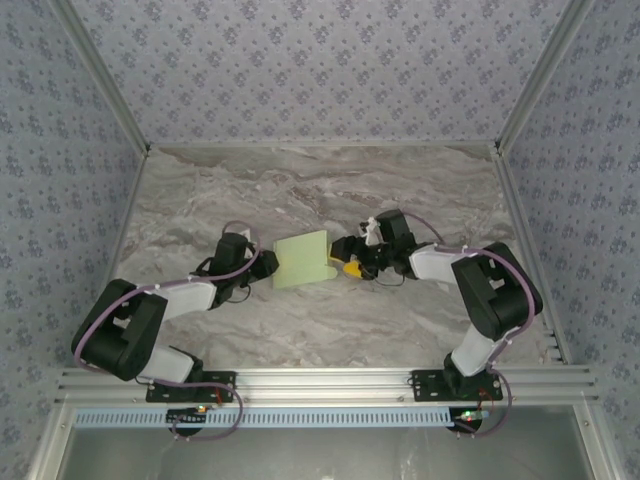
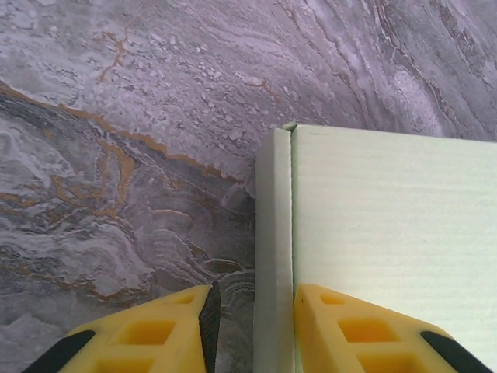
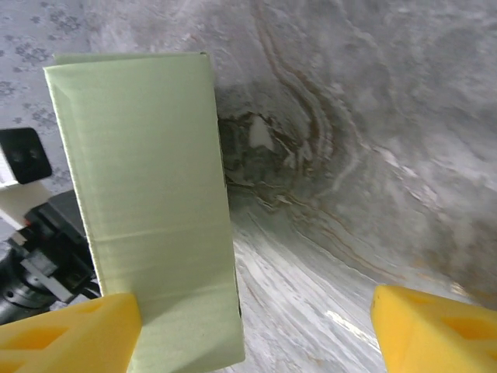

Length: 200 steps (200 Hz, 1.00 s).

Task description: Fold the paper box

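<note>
The paper box (image 1: 302,260), pale green card, lies mid-table between my two grippers. In the left wrist view its narrow side wall (image 2: 273,225) runs up between the yellow fingers beside the wide top panel (image 2: 388,225). My left gripper (image 2: 255,289) straddles that edge: the right finger (image 2: 365,334) rests against the card, while the black pad (image 2: 210,318) of the left finger stands a little apart from it. My right gripper (image 3: 256,326) is wide open at the box's other end. There the paper box (image 3: 147,202) stands by the left finger (image 3: 70,334).
The marble-patterned tabletop (image 1: 330,190) spreads all round the box. Patterned walls close the back and both sides, and a metal rail (image 1: 320,382) runs along the near edge by the arm bases.
</note>
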### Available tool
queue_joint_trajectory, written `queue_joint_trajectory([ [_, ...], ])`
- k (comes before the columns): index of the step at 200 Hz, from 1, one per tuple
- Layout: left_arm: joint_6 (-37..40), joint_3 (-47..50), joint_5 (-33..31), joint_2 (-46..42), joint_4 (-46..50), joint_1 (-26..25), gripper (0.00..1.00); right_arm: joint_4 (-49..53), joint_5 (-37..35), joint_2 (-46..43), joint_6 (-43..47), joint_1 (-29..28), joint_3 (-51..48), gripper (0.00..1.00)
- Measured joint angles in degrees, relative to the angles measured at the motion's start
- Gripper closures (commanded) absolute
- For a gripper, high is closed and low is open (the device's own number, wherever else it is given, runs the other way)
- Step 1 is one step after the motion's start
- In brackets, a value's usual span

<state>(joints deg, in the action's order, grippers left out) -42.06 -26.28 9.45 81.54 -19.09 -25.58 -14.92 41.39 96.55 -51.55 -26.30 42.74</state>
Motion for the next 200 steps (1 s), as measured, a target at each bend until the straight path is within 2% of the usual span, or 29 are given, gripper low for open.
queue_joint_trajectory([
  [52, 0.00, 0.00, -1.55, 0.13, 0.00, 0.46, 0.67, -3.17, 1.57, 2.03, -2.69, -0.66, 1.49, 0.20],
  [120, 0.48, -1.55, -1.70, 2.21, -0.28, 0.35, 0.67, -1.86, 1.62, 1.79, -0.04, 1.16, 1.27, 0.20],
  [200, 0.76, -3.17, -2.67, 5.62, 2.75, -3.98, 0.67, 1.64, 2.64, -5.73, 2.12, 6.21, -1.01, 0.19],
])
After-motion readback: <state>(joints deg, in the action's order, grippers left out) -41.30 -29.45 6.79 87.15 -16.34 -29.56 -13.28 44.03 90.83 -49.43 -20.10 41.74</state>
